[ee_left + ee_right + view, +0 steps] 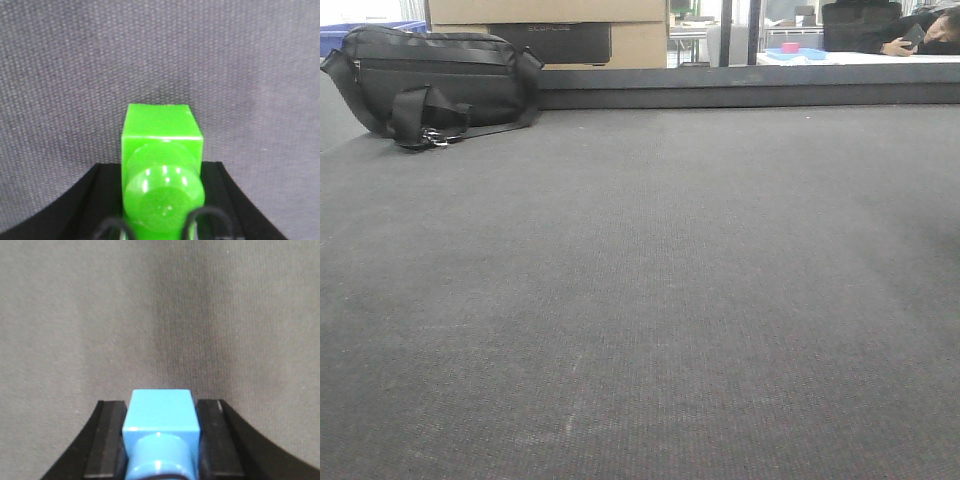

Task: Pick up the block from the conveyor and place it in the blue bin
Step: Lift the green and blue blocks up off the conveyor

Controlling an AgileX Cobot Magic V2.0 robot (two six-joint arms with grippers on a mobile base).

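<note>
In the left wrist view my left gripper point(162, 175) is shut on a glossy green block point(159, 125) with a round stud facing the camera. It hangs over the dark grey woven conveyor belt point(75, 75). In the right wrist view my right gripper point(161, 406) is shut on a light blue block point(160, 417) with a round stud, its black fingers point(107, 435) pressed against both sides, also above the belt point(150, 315). The front view shows the belt point(640, 300) and its raised dark rail point(750, 92). Neither gripper nor any block shows there.
A black bag point(435, 85) with a strap lies at the belt's far left by the rail. A cardboard box point(550, 30) stands behind it. Something blue point(340, 35) shows at the far left edge. A blue tray point(800, 52) holding a pink item sits on a far table.
</note>
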